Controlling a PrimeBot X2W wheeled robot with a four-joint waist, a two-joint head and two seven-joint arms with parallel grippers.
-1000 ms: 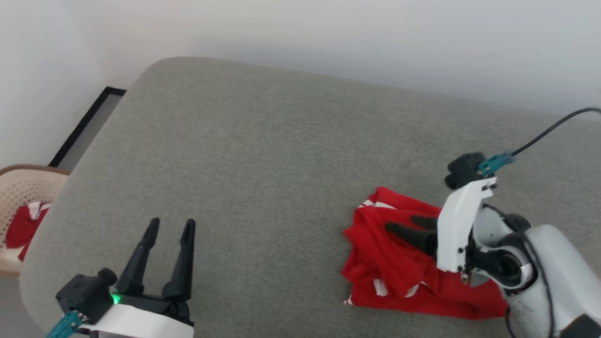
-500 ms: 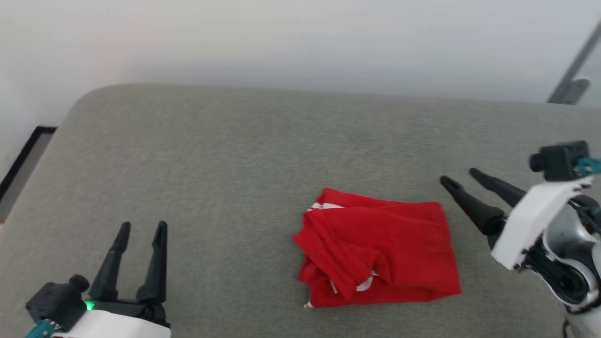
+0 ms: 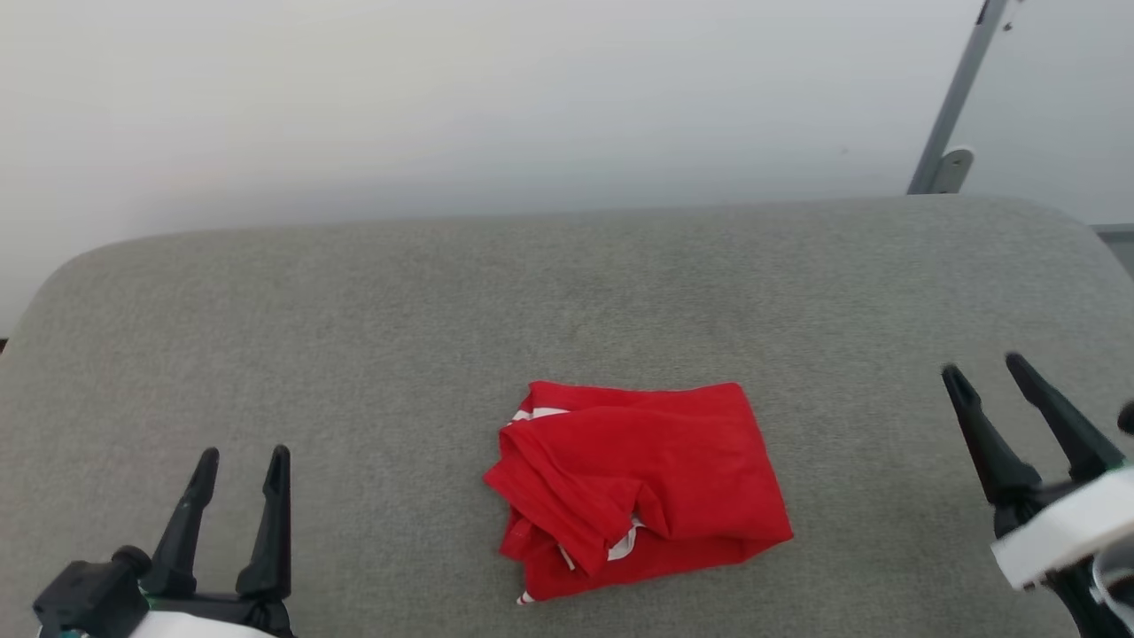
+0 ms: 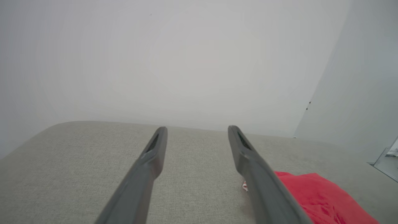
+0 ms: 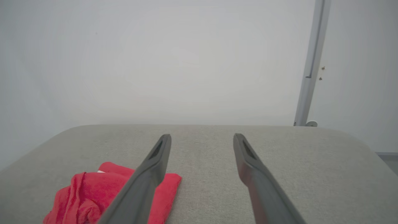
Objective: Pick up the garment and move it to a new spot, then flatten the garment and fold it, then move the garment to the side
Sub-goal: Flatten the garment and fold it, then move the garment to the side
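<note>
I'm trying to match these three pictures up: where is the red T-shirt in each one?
Head view: the T-shirt lies lower centre on the grey cushion.
Left wrist view: bottom right corner.
Right wrist view: bottom left corner.
Shared landmark: the grey cushion beneath it, against the pale wall.

A: We mark the garment [image 3: 638, 478]: bright red, white sleeve ends edged in red-and-white stripes.
B: We mark the cushion [image 3: 399, 301]: flecked grey; the wall [image 3: 443, 106]: plain pale grey.
</note>
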